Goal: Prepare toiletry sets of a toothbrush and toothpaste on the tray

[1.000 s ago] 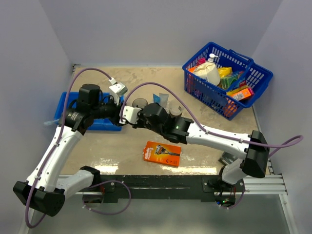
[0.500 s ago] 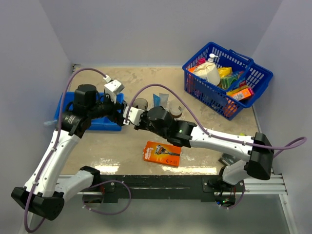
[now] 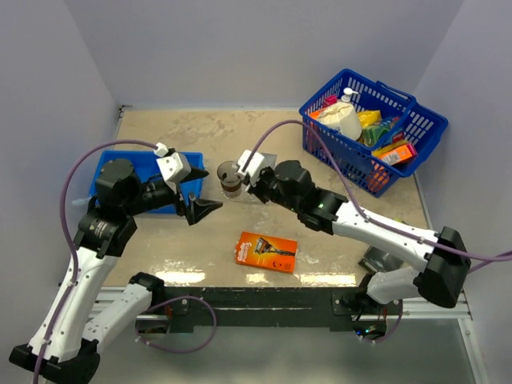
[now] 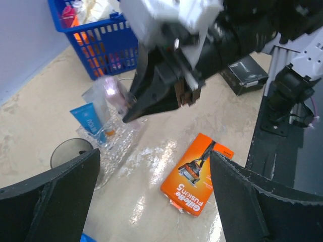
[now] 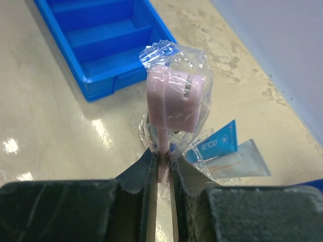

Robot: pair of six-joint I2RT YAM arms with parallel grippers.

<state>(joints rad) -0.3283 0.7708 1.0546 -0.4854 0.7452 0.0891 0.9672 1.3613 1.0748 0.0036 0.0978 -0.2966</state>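
L gripper (image 3: 204, 210) jaws wide apart, holding nothing, just off the blue bin's (image 3: 108, 170) right edge. R gripper (image 5: 161, 156) clamped on wrapped pink toothbrush (image 5: 174, 98), above toothpaste (image 5: 217, 143) at the clear tray (image 4: 121, 143). Razor pack (image 3: 266, 251) sits apart with bare table around it.

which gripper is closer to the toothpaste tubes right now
Right. The right gripper, fingers shut on the wrapped toothbrush, is right by the toothpaste; the left gripper, open, sits off to the side by the blue bin.
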